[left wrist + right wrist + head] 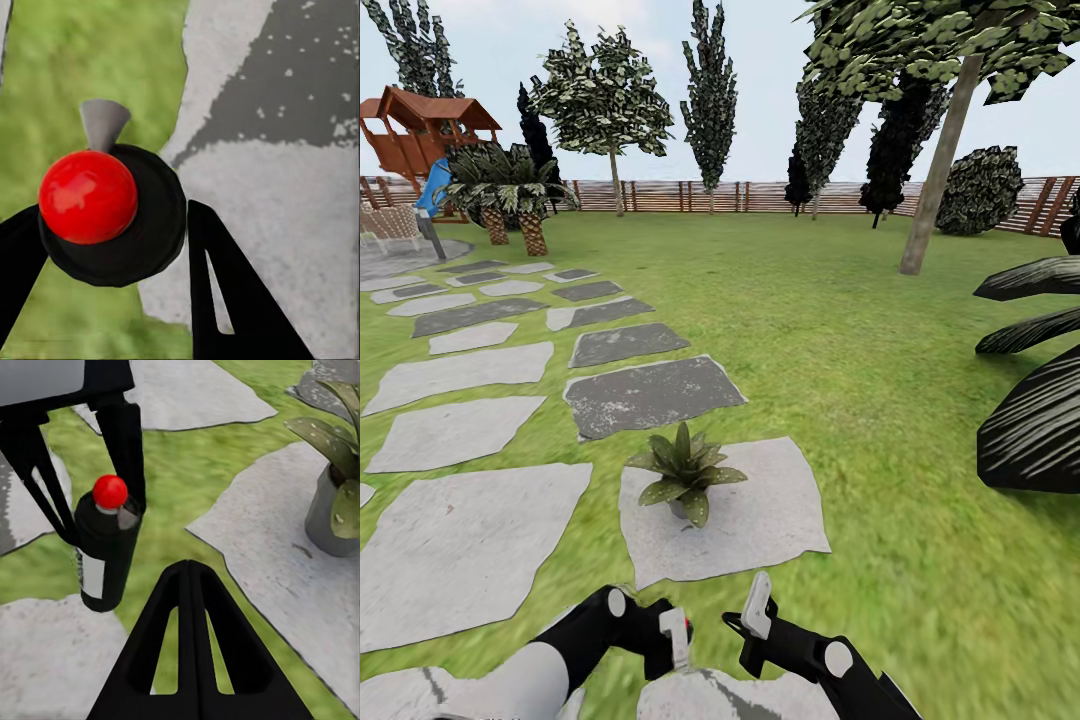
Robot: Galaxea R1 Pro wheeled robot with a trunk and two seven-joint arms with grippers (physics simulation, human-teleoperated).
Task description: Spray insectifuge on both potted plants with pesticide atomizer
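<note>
Atomizer [105,547]: black cyl. bottle w/ pale label band, red round cap, small grey nozzle cone. Held upright in the air above grass, over the gap between stepping stones. In left wrist view seen from above [112,214]: red cap sits on the black top, nozzle projects to one side.

Left gripper [82,521]: black fingers clamped on atomizer body, one each side, touching it. In head view it [678,640] sits low centre, atomizer in it as a slim pale shape.

Right gripper [191,607]: black fingers pressed together, no gap, nothing held. Near the atomizer, not touching. In head view [757,610] just beside the left gripper, pale finger tip raised.

Potted plant [685,475]: low rosette, pointed olive-green leaves, small grey pot. Stands upright on a pale grey stone slab [760,520], near the slab's far-left part, straight ahead of both grippers. In right wrist view the plant [334,472] is partly cut by the frame edge; pot rests on the slab.

Garden ground: green lawn [840,330]; stepping stones [470,365] in pale and dark grey run ahead-left.

Right edge: large dark plant w/ broad striped leaves [1035,400].

Background: brown slatted fence [760,195], several trees, palms w/ scaly trunks [510,205], wooden play structure [420,135] far left.
</note>
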